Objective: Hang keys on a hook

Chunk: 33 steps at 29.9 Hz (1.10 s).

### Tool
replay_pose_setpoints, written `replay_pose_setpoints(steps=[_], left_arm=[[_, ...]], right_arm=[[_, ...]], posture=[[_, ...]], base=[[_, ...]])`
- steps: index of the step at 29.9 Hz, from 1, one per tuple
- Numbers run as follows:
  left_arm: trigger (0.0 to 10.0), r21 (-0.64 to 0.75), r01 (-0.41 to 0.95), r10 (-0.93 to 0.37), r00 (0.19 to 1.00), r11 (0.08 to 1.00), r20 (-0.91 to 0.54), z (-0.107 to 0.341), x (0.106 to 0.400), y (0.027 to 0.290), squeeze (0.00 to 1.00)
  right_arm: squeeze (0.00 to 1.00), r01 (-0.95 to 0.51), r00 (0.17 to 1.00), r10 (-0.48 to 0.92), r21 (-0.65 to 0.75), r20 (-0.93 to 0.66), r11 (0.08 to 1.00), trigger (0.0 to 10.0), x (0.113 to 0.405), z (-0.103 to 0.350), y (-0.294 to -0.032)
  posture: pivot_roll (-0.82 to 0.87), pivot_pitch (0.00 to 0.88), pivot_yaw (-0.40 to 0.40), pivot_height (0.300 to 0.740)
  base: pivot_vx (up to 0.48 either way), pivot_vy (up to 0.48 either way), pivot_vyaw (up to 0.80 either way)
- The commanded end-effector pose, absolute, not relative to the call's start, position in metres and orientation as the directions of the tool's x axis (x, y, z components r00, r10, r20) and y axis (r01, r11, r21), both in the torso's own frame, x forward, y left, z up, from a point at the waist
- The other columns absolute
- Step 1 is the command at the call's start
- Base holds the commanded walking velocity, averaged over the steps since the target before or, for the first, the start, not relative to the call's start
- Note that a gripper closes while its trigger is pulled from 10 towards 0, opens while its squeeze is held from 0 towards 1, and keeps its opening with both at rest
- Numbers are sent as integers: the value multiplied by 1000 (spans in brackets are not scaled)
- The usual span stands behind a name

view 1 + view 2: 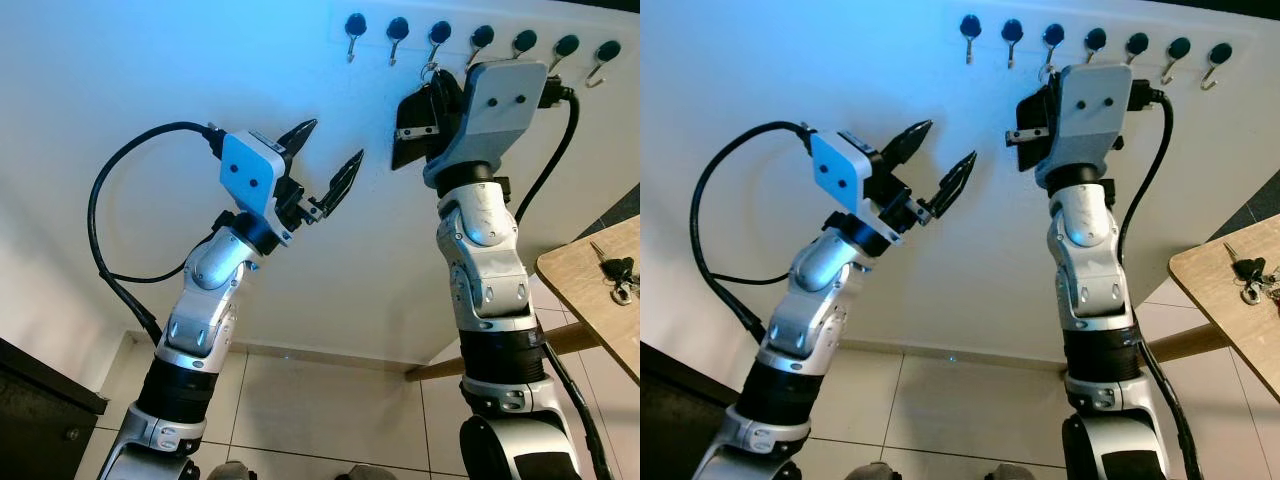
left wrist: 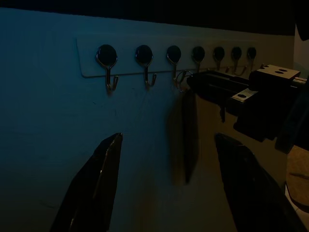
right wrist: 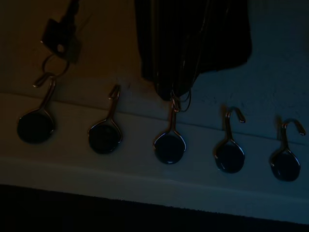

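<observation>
At the far left, low down, stands a dark cabinet [image 1: 40, 415] on the pale tiled floor [image 1: 320, 410]. Just right of it the left arm rises in front of the white wall [image 1: 150, 70], a black cable [image 1: 110, 220] looping out behind it. Its left tool [image 1: 322, 160] hangs in the air well below the hooks, its two black fingers [image 2: 94, 186] spread wide with nothing between them. Above, a row of seven hooks [image 1: 480, 42] with round black heads runs along the wall. The right tool [image 1: 425, 120] is raised to that row, right up against the third hook [image 1: 438, 38] from the left. A key ring [image 2: 182, 79] sits at that hook and a dark shape [image 2: 186, 140] hangs down from it against the wall; whether the ring is fully on the hook cannot be told. Whether the right tool's fingers are closed or apart cannot be told either. At the far right a wooden desk [image 1: 585, 290] juts in, with another bunch of keys [image 1: 617, 275] lying on it.
</observation>
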State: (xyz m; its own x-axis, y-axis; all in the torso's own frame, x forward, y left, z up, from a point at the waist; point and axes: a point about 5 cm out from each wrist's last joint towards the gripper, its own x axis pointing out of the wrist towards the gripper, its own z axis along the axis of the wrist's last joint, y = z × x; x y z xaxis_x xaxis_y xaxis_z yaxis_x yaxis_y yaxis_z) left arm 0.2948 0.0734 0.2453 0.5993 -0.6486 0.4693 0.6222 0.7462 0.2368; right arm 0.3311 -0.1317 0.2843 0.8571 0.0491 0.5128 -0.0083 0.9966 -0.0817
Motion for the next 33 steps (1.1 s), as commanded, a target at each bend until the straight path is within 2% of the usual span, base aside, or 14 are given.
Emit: replay_pose_setpoints(steps=[1, 14, 20, 33], left_arm=[[10000, 255, 630, -664, 585, 734, 466, 246, 294, 70, 0], [10000, 261, 627, -664, 584, 734, 466, 247, 293, 71, 0], [10000, 265, 628, -667, 583, 732, 463, 247, 293, 70, 0], [10000, 267, 624, -665, 585, 734, 464, 247, 294, 71, 0]], right_arm=[[0, 15, 859, 24, -73, 512, 997, 10000, 329, 284, -138], [0, 33, 870, -28, -2, 492, 999, 10000, 332, 282, -146], [0, 47, 893, -84, 93, 443, 995, 10000, 335, 277, -154], [0, 32, 895, -71, 96, 439, 995, 10000, 336, 279, -154]], posture=[[39, 105, -51, 740], [42, 108, -52, 740], [43, 110, -50, 740], [44, 110, -50, 740]], base=[[0, 0, 0], [0, 0, 0], [0, 0, 0], [0, 0, 0]])
